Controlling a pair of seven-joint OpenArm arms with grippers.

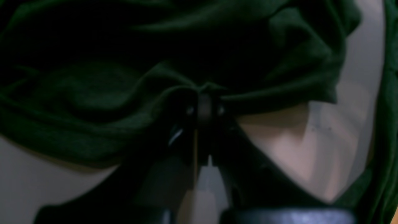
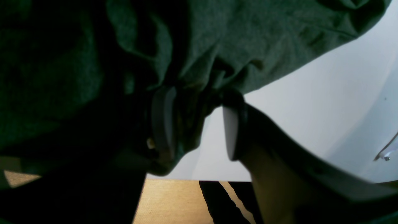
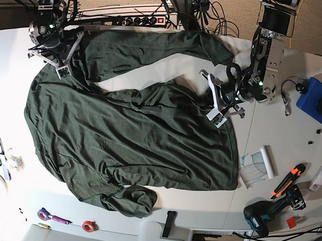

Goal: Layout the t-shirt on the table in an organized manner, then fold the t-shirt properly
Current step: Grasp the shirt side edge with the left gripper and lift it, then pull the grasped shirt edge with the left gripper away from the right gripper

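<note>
Base view — left tool [image 3: 215, 104] tight on green t-shirt [image 3: 128, 135]; right tool [image 3: 64, 69] apart, cloth-draped

The spread t-shirt [image 3: 128, 135] covers most of the table [image 3: 15, 57], leaving bare strips along its left and near edges, while a blue box [image 3: 311, 98], orange knife [image 3: 287, 181] and drill [image 3: 263, 214] crowd the right side.
</note>
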